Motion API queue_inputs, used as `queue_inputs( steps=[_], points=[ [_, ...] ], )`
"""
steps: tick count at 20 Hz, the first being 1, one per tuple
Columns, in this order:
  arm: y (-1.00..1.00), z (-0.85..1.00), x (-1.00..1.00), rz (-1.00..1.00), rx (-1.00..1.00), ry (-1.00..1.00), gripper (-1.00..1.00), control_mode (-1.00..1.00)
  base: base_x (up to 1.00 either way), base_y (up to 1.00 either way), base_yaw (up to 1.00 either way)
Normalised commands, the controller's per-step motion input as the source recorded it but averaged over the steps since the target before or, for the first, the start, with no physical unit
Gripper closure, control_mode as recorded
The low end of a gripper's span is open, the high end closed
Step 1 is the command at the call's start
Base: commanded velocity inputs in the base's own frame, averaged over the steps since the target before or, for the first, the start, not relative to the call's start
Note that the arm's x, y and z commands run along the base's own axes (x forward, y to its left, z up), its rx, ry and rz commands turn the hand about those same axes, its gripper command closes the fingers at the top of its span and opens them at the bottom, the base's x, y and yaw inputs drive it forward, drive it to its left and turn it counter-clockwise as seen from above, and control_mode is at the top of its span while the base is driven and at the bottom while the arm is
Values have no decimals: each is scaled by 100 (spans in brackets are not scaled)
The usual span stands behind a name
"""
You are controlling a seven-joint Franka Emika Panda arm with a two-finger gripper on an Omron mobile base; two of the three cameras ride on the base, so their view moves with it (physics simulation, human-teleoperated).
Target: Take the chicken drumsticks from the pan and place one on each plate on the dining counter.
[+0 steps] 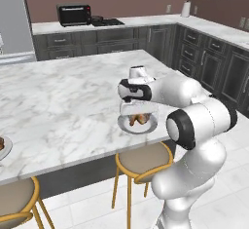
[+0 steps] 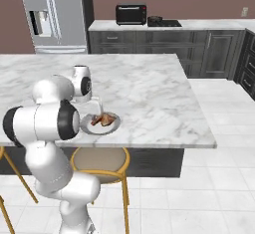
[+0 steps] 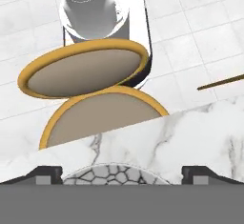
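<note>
Marble of the dining counter (image 1: pixel 63 101) spreads wide and mostly bare in both base views, with open slab to the left of the arm and beyond it toward the far edge. Its near edge runs just in front of the robot, and its right corner (image 2: pixel 211 143) ends over open white floor tiles (image 2: pixel 219 188). Under that near edge stand stools with tan seats and yellow rims (image 1: pixel 143 161); in the hand view one such seat and its backrest lie below the counter's lip.

A small plate (image 2: pixel 112 125) sits close to the near edge, directly before the arm. On it rests one chicken drumstick (image 2: pixel 103 120), golden-brown; it seems to lie whole within the rim, though the arm hides part of it in the left base view. In the hand view the plate's rim (image 3: pixel 114 174), crackle-patterned, peeks up between the tips.

The gripper (image 3: pixel 122 176) hangs just above this plate, fingers (image 3: pixel 47 174) spread wide apart with nothing between them.

At the far left edge of the left base view a second plate (image 1: pixel 4 147) shows partly, with something brown on it that is cut off by the frame; it lies well apart from the first.
</note>
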Motion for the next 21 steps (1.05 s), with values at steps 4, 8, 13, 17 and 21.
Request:
queue_inputs(
  steps=[4, 8, 13, 17, 21],
  points=[
    [-13, 32, -98, 29, 2, -40, -100, -100, 0, 0, 0],
    [-13, 33, -97, 24, 4, -39, -100, -100, 0, 0, 0],
    [-14, 39, -83, 11, 7, -8, -100, -100, 0, 0, 0],
    [-15, 41, -84, 4, 14, 0, -100, -100, 0, 0, 0],
    [-13, 35, -84, 3, 10, -1, -100, -100, 0, 0, 0]
  ],
)
